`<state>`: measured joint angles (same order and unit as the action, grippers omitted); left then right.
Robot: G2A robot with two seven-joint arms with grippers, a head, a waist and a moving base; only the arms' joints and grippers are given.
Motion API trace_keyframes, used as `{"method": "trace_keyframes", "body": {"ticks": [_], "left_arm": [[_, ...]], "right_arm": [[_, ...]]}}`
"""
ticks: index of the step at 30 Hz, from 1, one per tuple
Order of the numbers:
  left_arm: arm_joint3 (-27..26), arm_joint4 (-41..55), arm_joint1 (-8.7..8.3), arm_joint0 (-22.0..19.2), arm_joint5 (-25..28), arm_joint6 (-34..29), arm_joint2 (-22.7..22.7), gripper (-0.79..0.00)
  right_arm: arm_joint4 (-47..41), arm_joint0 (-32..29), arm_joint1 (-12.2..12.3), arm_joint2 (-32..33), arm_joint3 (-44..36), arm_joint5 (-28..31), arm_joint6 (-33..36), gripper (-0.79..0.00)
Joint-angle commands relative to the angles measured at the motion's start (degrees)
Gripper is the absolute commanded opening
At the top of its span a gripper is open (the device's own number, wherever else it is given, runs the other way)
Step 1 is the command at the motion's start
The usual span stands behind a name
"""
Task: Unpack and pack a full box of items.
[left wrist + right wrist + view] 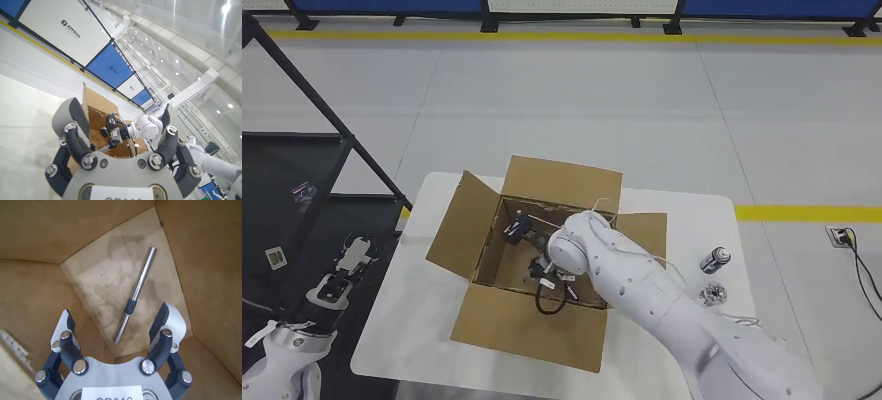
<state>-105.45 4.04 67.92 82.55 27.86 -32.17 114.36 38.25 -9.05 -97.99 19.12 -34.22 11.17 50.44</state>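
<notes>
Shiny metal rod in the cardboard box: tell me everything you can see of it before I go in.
The shiny metal rod is a slim, straight, mirror-polished cylinder with a black rubber-looking band around it, nearer one end. It lies flat and diagonal on the floor of the brown cardboard box, apparently clear of the walls. The open right gripper hovers above it, fingers not touching it.

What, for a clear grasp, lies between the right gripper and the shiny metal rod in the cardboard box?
Nothing: the right wrist view shows bare cardboard box floor between right gripper and shiny metal rod.
</notes>
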Motion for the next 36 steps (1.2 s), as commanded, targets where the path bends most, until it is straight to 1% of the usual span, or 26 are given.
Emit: {"method": "trace_keyframes", "body": {"ticks": [1, 4, 5, 6, 7, 8, 9, 11, 13, 18, 21, 24, 31, 36], "left_arm": [[0.0, 0.0, 0.00, 0.0, 0.0, 0.0, 0.0, 0.000], [0.0, 0.0, 0.00, 0.0, 0.0, 0.0, 0.0, 0.000], [0.0, 0.0, 0.00, 0.0, 0.0, 0.0, 0.0, 0.000], [0.0, 0.0, 0.00, 0.0, 0.0, 0.0, 0.0, 0.000], [0.0, 0.0, 0.00, 0.0, 0.0, 0.0, 0.0, 0.000], [0.0, 0.0, 0.00, 0.0, 0.0, 0.0, 0.0, 0.000], [0.0, 0.0, 0.00, 0.0, 0.0, 0.0, 0.0, 0.000], [0.0, 0.0, 0.00, 0.0, 0.0, 0.0, 0.0, 0.000], [0.0, 0.0, 0.00, 0.0, 0.0, 0.0, 0.0, 0.000], [0.0, 0.0, 0.00, 0.0, 0.0, 0.0, 0.0, 0.000], [0.0, 0.0, 0.00, 0.0, 0.0, 0.0, 0.0, 0.000], [0.0, 0.0, 0.00, 0.0, 0.0, 0.0, 0.0, 0.000], [0.0, 0.0, 0.00, 0.0, 0.0, 0.0, 0.0, 0.000], [0.0, 0.0, 0.00, 0.0, 0.0, 0.0, 0.0, 0.000]], "right_arm": [[0.7, 0.1, -1.7, -0.7, 3.3, -0.4, -1.4, 0.000], [2.1, 0.1, -3.8, -1.5, 7.5, -1.5, -3.3, 0.000], [2.0, 0.0, -4.4, -1.6, 8.6, -1.4, -4.0, -0.015], [2.2, 0.0, -5.0, -1.6, 9.9, -1.5, -4.7, -0.068], [2.8, 0.0, -5.5, -1.9, 11.0, -1.8, -5.2, -0.166], [3.0, -0.2, -6.1, -2.0, 11.9, -1.9, -5.8, -0.234], [3.4, -0.1, -6.5, -2.0, 12.8, -2.4, -6.9, -0.262], [4.4, -0.3, -7.4, -2.4, 14.3, -3.5, -8.1, -0.416], [4.7, -0.5, -8.1, -2.3, 15.7, -4.0, -9.3, -0.465], [4.6, -0.8, -9.5, -1.8, 19.0, -3.8, -10.0, -0.465], [4.3, -0.9, -10.1, -1.3, 20.6, -3.5, -10.1, -0.431], [4.1, -1.0, -10.5, -0.8, 22.1, -3.8, -10.9, -0.422], [4.1, -1.2, -11.0, -0.1, 24.1, -3.3, -11.1, -0.437], [4.4, -1.5, -11.1, 0.4, 24.8, -3.2, -11.2, -0.486]]}}
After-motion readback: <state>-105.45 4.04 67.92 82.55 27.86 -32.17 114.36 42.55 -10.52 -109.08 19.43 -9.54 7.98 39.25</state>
